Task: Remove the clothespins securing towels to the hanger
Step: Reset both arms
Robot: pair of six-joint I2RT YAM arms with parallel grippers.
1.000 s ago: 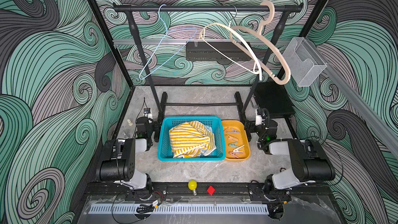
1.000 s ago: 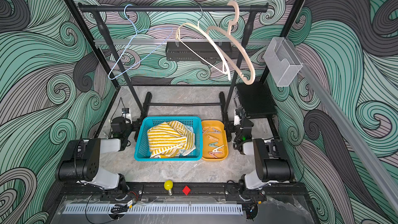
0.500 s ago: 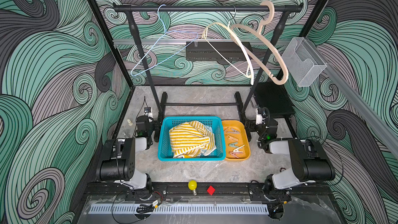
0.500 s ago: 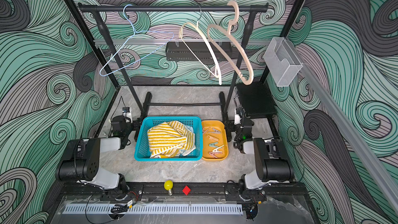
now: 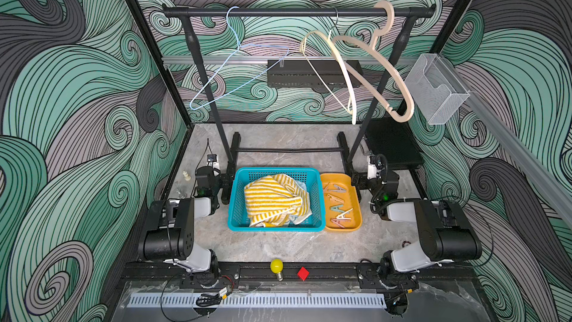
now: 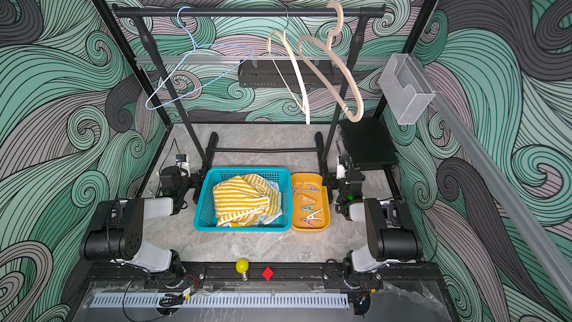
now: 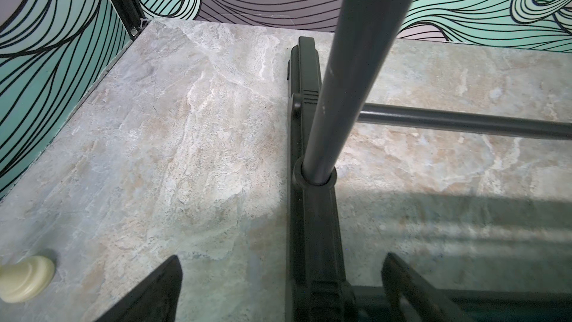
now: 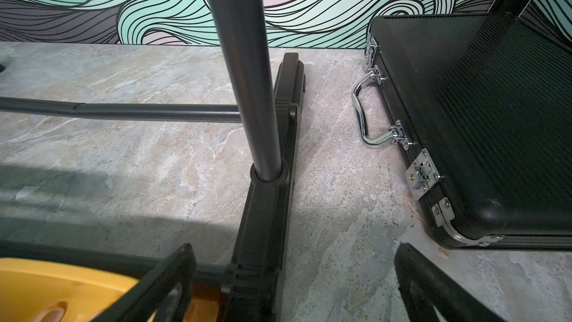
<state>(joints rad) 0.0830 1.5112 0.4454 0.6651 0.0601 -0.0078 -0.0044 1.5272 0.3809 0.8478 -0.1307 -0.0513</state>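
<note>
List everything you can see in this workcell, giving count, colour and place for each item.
rack: one, black, back of table
light-blue hanger: one, wire, on rack bar, bare
cream hanger: one, on bar, bare
beige hanger: one, on bar, bare
basket: one, teal, table centre
towels: two visible, yellow-striped over light blue, in basket
tray: one, orange, beside basket
clothespins: about six, pink, teal, white, in tray
case: one, black, far right
mesh box: one, silver-grey, side rail
shelf: one, black, rear rail
bulb: one, yellow, front rail
cube: one, red, beside bulb
chess pawn: one, white, near left arm
table: one, grey marble
left end effector: open, black, at rack's left foot
right end effector: open, black, at rack's right foot
</note>
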